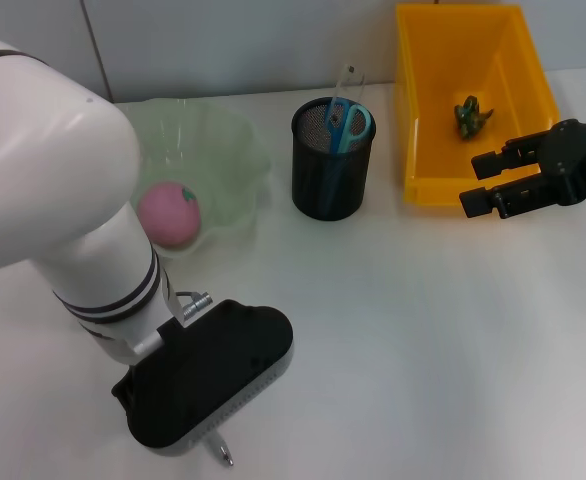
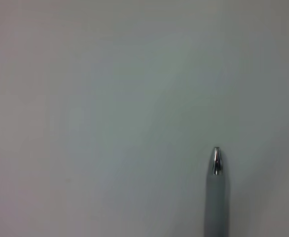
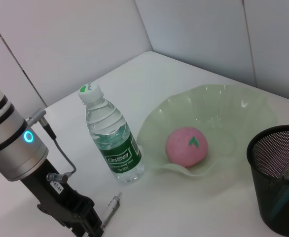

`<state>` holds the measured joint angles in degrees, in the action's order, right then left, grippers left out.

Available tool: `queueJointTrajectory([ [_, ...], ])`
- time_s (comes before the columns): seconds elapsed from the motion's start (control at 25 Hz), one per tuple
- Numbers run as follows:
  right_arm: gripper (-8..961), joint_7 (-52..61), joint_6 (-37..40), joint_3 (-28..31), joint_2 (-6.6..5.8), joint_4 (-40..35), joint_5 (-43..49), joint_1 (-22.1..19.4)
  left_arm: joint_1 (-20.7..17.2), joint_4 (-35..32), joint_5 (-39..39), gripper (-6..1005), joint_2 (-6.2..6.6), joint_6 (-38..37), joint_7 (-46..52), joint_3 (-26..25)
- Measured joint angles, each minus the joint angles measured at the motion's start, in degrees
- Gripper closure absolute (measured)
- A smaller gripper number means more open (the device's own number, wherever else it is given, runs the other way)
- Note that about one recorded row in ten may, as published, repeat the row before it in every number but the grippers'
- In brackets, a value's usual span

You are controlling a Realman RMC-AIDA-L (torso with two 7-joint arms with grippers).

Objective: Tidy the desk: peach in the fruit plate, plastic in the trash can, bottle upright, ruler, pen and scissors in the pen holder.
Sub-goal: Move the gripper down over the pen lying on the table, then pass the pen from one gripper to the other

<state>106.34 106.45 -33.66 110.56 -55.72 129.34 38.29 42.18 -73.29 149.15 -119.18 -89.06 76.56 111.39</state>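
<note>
Pen (image 2: 215, 190): slim, silver-grey barrel with a shiny chrome tip, lying flat on the counter (image 1: 423, 340). In the head view only its tip (image 1: 223, 456) shows, at the lower left of the frame, poking out from under the left hand (image 1: 205, 378). The right wrist view shows the pen (image 3: 111, 209) just beside that hand (image 3: 80, 219), lower left of frame. Whether the left hand is spread or pinching the pen cannot be told.

Right hand (image 1: 485, 182) at the right edge of the head view, fingers spread, holding nothing, in front of the yellow bin (image 1: 425, 120).

Peach (image 1: 169, 213) pink with a green leaf mark, in the pale green fruit plate (image 1: 235, 150), upper left. Black mesh pen holder (image 1: 331, 160) at upper centre holds blue-handled scissors (image 1: 347, 124) and a clear ruler (image 1: 345, 82). Green plastic scrap (image 1: 471, 116) in the bin. Water bottle (image 3: 113, 136) upright, touching the plate's rim.

Counter plain white, matte. Wall behind light grey with panel seams.
</note>
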Motion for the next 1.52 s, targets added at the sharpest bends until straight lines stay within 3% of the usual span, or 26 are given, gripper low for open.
queueJointTrajectory([
  [1.52, 198, 1.64, -0.02, -0.53, -0.09, -0.04, 0.13, 0.65, -0.26, 2.09, -0.36, 686, 0.00, 1.88, -2.86, 0.07],
])
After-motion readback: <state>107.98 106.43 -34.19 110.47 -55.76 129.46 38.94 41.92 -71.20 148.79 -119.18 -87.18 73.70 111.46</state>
